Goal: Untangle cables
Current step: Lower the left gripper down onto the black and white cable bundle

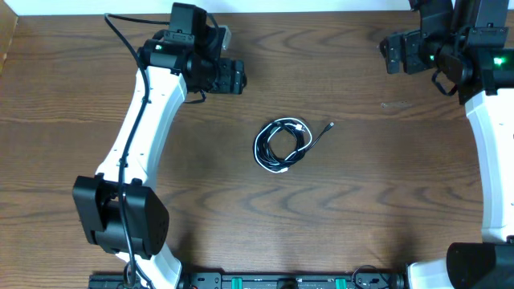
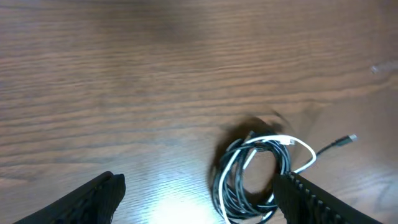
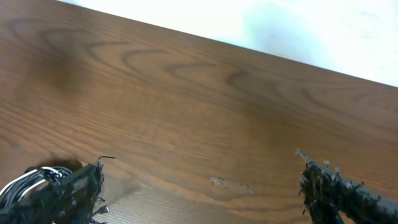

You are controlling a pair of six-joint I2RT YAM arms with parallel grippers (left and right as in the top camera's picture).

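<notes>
The white cable [image 1: 258, 149] and black cable [image 1: 319, 135] lie coiled together in one small bundle at the middle of the wooden table [image 1: 385, 201]. A black plug end [image 1: 329, 125] pokes out to the right. The left gripper [image 1: 234, 77] hovers up and left of the bundle with its fingers spread and empty. In its wrist view the coil lies ahead, nearer one finger [image 2: 311, 199]. The right gripper [image 1: 392, 53] is well apart from the bundle, spread wide and empty. One of its fingertips [image 3: 68, 193] seems to hide part of the coil.
</notes>
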